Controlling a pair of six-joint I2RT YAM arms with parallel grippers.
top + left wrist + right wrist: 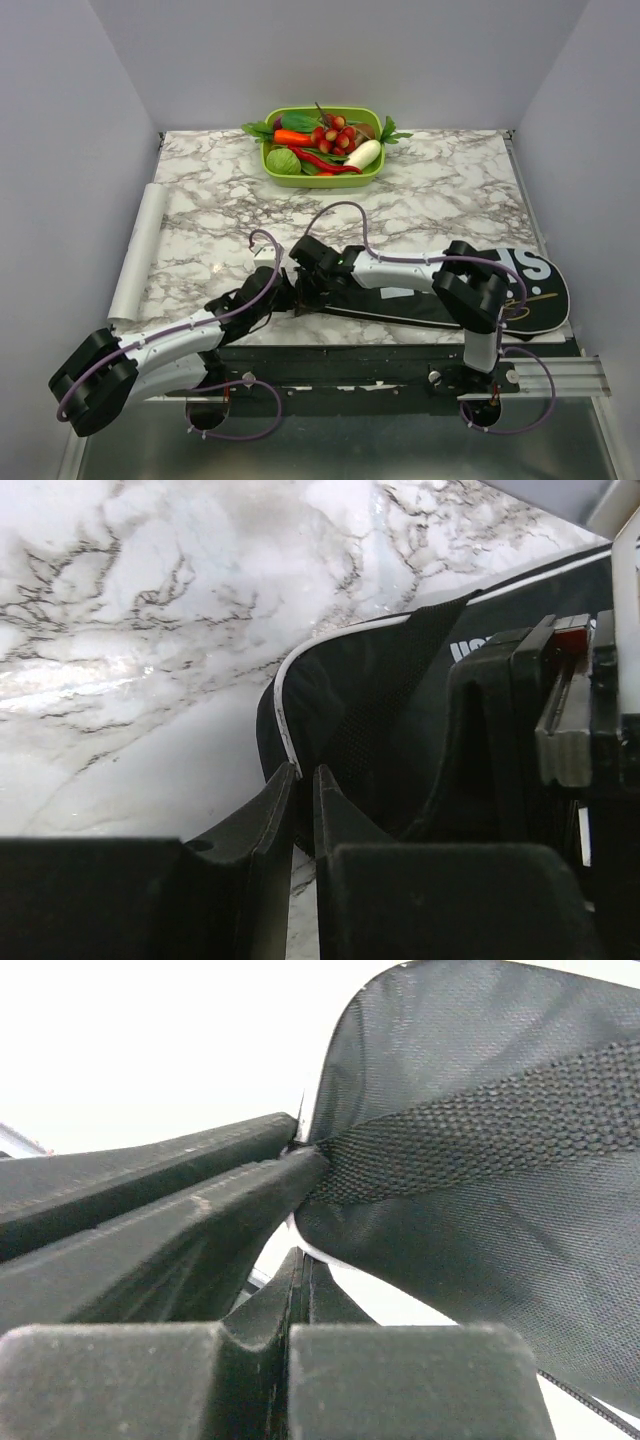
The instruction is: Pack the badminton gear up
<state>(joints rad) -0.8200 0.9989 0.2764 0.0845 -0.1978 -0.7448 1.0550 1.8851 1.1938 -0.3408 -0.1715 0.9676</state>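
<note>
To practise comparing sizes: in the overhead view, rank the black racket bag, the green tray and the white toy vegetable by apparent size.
1. black racket bag, largest even though partly covered
2. green tray
3. white toy vegetable

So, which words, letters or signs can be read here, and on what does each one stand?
"S": big white letter on the wide end of the black bag, top view; the rest of the word is hidden.
Gold script below it, on the same bag: too small to read.
White letters on the bag, left wrist view: cut off, not readable.
Green tray: no text visible.
</note>
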